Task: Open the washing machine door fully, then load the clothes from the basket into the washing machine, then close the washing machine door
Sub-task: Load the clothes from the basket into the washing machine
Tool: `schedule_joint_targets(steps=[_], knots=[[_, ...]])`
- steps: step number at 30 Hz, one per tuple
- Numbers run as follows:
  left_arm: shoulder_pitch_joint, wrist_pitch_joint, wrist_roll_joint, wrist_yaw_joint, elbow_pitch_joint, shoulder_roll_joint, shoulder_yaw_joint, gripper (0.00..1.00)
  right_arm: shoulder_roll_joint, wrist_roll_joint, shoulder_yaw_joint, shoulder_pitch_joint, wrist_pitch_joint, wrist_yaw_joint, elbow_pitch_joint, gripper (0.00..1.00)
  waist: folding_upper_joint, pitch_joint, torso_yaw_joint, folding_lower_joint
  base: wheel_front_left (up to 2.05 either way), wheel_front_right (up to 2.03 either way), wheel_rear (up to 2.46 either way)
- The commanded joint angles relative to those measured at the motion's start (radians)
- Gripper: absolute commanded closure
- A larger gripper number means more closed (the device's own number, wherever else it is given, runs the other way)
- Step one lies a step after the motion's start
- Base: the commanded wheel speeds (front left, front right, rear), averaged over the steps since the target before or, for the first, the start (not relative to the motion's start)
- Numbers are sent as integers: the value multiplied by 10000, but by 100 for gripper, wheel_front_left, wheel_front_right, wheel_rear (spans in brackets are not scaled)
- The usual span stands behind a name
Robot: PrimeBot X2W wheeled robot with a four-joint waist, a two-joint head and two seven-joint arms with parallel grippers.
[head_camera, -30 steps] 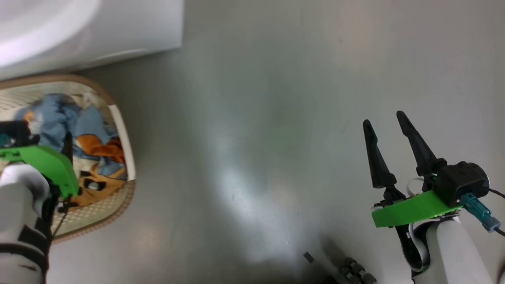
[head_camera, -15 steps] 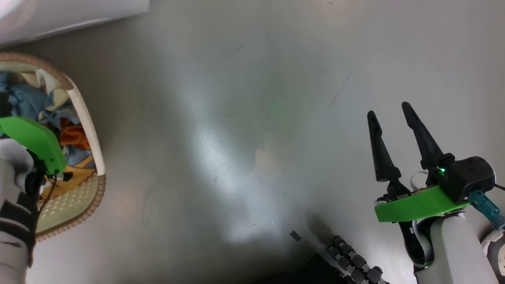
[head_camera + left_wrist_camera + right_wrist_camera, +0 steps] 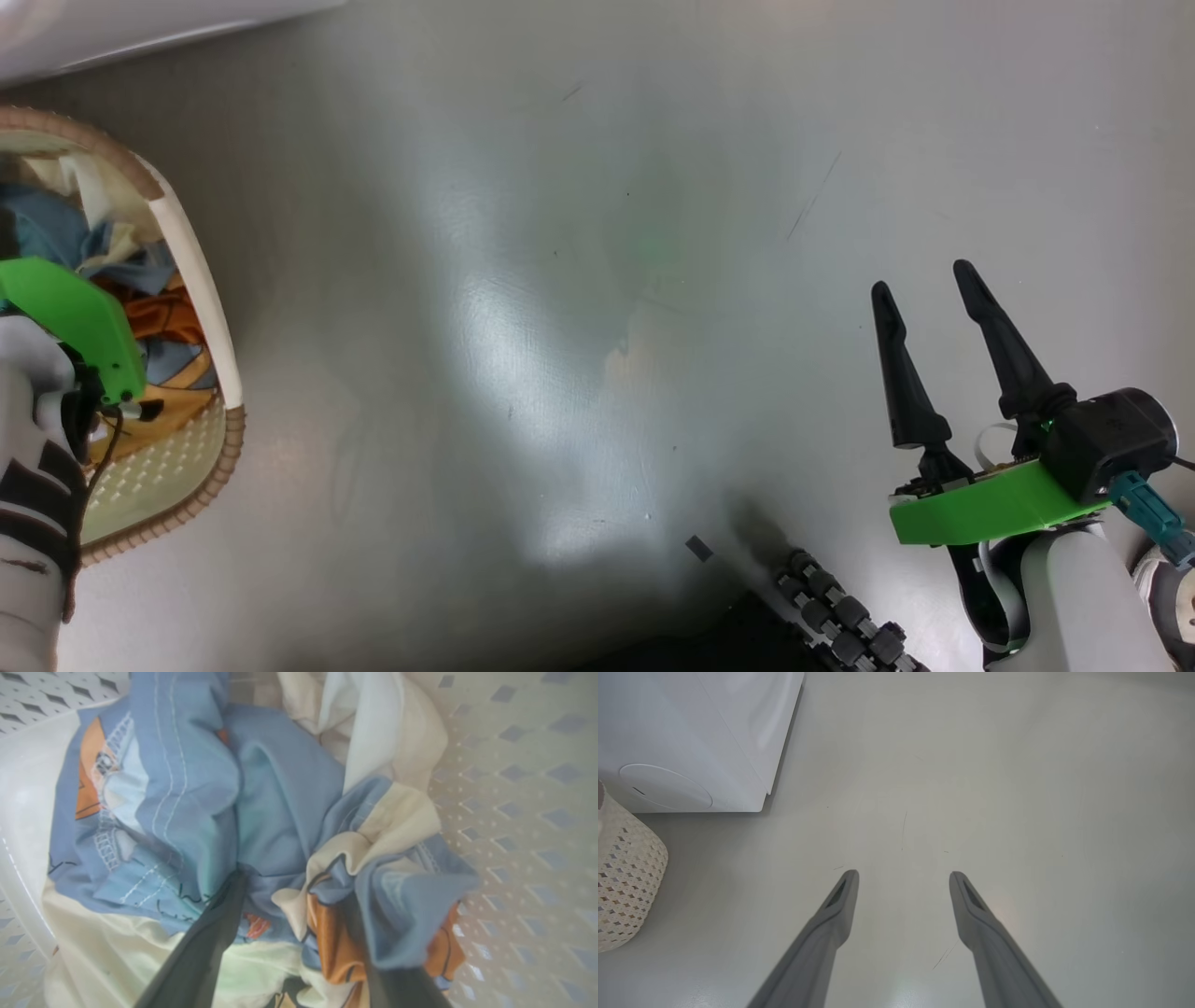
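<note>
Progress: loading stage by my read, and early in it. Clothes (image 3: 187,788) sit in the basket (image 3: 217,457), a heap of light blue with orange print plus cream-white pieces. They are piled toward one end, and bare perforated bottom shows at the other. Nothing is lifted out yet.

My left gripper (image 3: 294,891) is pushed down into the heap, jaws apart. One finger (image 3: 205,952) is sunk beside a blue fold, the other half buried under blue-and-orange cloth. A bunched ridge of fabric lies between them, not clamped as far as I can tell.

Right gripper (image 3: 920,277) hangs over bare floor (image 3: 560,327), well apart from the basket, jaws apart, holding nothing.

Washing machine (image 3: 691,728) stands just beside the basket, with a white corner and a round low panel (image 3: 665,786) facing my right wrist camera. Whether the washing machine door is open I cannot tell, so step one is unconfirmed. What is inside the machine: cannot tell.

Left to do, judging from this: close on the bunch, carry it into the machine, repeat for whatever remains, shut the door.
</note>
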State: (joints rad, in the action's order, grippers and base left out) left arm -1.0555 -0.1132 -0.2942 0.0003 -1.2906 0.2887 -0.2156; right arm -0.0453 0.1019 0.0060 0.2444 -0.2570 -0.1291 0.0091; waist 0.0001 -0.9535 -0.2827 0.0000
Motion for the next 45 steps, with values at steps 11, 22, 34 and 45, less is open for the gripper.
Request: schedule_joint_targets(steps=[11,22,34,45], knots=[[127,-246,-346,135,1,215,202,100,-49,-65,228,-595,-48,-16,-389,0,-1,-133,107,0,0,0,0],[240,-154,-509,69,-1,418,154,100,-49,37,406,-198,-48,-16,-342,0,-1,162,-24,0,0,0,0],[1022,456,-969,-274,-1,814,388,100,-49,463,859,664,-48,-16,117,0,-1,1350,-540,0,0,0,0],[2256,1319,-1334,-596,-2,415,455,100,-49,256,1048,637,-48,-16,622,0,-1,3132,-218,0,0,0,0]])
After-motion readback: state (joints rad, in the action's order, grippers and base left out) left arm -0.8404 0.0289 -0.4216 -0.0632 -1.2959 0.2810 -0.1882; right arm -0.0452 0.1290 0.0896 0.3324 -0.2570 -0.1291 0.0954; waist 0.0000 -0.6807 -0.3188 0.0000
